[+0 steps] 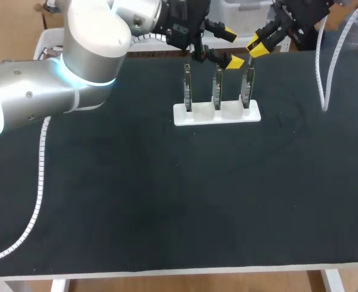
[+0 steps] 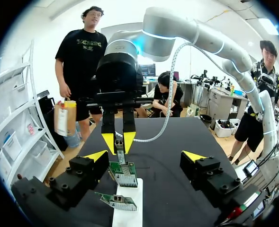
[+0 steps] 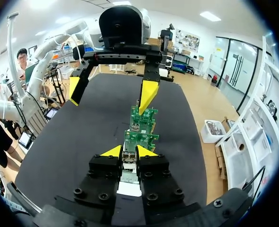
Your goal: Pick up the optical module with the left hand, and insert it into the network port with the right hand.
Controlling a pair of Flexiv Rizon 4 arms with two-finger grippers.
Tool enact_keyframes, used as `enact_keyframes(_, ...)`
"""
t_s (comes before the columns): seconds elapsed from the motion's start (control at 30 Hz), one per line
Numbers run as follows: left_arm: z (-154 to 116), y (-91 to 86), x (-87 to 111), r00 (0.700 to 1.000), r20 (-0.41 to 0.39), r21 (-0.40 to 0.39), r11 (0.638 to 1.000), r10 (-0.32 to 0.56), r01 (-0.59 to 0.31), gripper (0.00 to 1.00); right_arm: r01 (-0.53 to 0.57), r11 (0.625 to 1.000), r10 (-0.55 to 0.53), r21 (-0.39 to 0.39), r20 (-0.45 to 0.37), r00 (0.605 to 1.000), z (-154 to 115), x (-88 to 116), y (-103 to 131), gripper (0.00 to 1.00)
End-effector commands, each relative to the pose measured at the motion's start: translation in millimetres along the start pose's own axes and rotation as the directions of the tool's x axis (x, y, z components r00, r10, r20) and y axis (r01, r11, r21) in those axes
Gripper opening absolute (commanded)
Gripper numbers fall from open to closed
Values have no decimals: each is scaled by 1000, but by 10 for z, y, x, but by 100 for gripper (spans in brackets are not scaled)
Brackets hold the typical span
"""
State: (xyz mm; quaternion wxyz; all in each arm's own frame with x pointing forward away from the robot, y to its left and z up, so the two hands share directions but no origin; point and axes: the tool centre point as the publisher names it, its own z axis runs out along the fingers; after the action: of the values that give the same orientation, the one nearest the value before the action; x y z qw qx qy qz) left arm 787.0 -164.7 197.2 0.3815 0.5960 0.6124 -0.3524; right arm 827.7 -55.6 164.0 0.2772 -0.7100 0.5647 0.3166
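Note:
A white holder [image 1: 217,114] near the table's far edge carries three upright circuit boards [image 1: 217,88]. My right gripper [image 1: 256,46] hangs over the rightmost board [image 1: 247,90], shut on the small silver optical module [image 3: 128,160]. In the left wrist view the module [image 2: 121,157] points down onto the network port at the top of that green board [image 2: 123,173]; how deep it sits I cannot tell. My left gripper [image 1: 231,46] is open wide and empty, just above the middle board, its fingertips [image 2: 95,155] either side of the row of boards.
A white ribbed cable [image 1: 37,194] trails across the table's left part. Another white cable [image 1: 322,73] hangs down at the far right. The two grippers are close together above the holder [image 3: 128,189].

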Motion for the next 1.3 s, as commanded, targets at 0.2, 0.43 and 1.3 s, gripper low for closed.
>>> enact_keyframes(0.2,0,-8,-9,1000,-4,-2,1000,-1,1,100,-18,963,17,-269,-6,1000,13,37,-56,0)
enact_keyframes(0.43,0,-8,-9,1000,-4,-2,1000,-1,1,100,-25,963,25,-270,-2,1000,22,46,-45,0)
enact_keyframes(1.3,0,-8,-9,1000,-4,-2,1000,-1,1,100,-48,959,56,-279,21,998,164,141,-25,0)
